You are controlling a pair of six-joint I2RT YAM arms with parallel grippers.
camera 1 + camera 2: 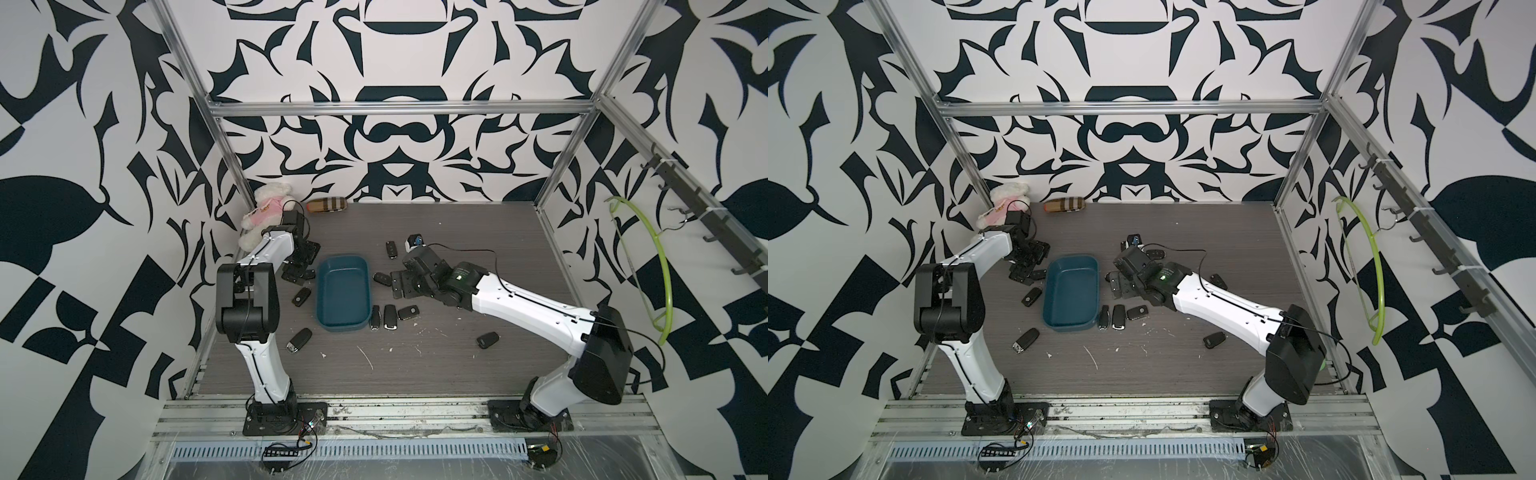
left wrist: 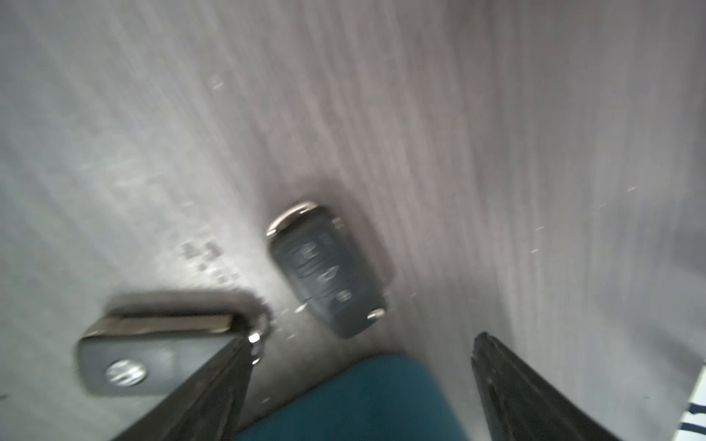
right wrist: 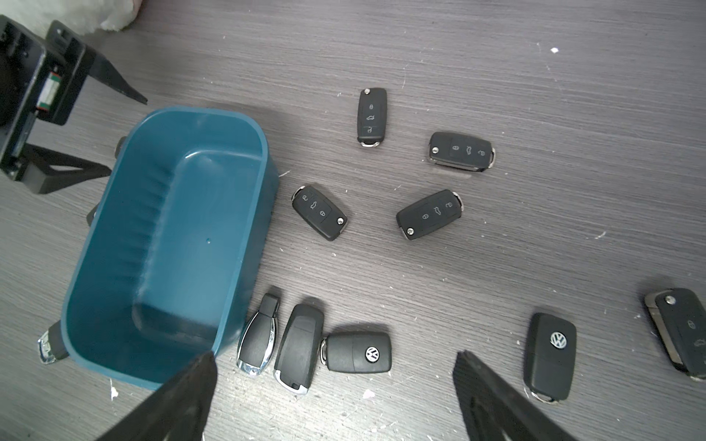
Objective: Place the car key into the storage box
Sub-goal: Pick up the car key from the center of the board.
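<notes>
Left pincer [image 2: 363,336] released, right pincer [image 3: 335,355] released too; centre left over the key [image 2: 328,267] at box's [image 1: 344,291] 9 o'clock, lower, clench.

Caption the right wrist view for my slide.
Open right gripper beside the empty storage box, car keys scattered around on the table.

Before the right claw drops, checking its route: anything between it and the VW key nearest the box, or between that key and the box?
Nothing visible between the open right claw and the VW key; two other keys lie between it and the storage box.
</notes>
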